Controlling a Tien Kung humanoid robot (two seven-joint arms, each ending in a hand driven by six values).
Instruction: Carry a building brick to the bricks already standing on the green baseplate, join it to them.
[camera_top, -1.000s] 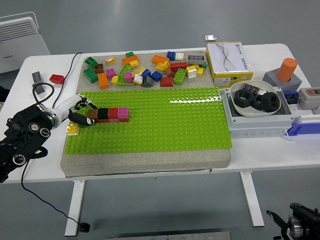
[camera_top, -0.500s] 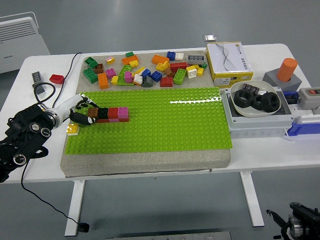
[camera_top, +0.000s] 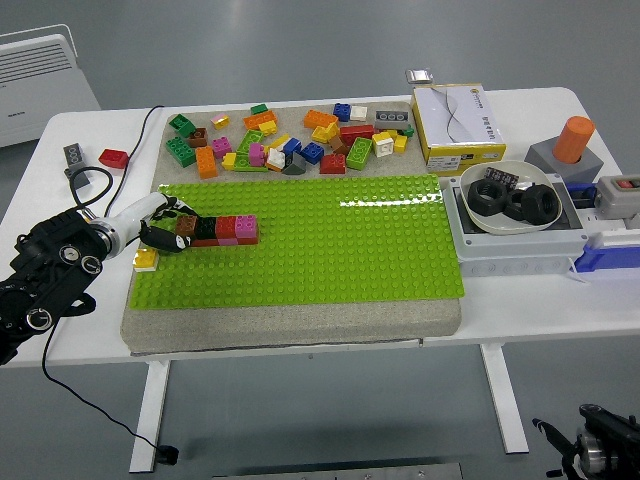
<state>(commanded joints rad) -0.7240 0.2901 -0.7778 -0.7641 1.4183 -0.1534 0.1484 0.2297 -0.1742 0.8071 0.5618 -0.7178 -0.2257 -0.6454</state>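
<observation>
I see my left hand (camera_top: 160, 232) at the left edge of the green baseplate (camera_top: 330, 250), fingers curled around a brown brick (camera_top: 185, 226). That brick sits against the left end of the row of bricks (camera_top: 228, 229) on the plate. Loose bricks (camera_top: 290, 135) lie at the far side of the bench (camera_top: 520, 310).

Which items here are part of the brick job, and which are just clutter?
Job: left hand, brown brick at its fingers, brick row, baseplate, loose bricks.
Clutter: yellow box, bowl, orange cylinder, cable.
</observation>
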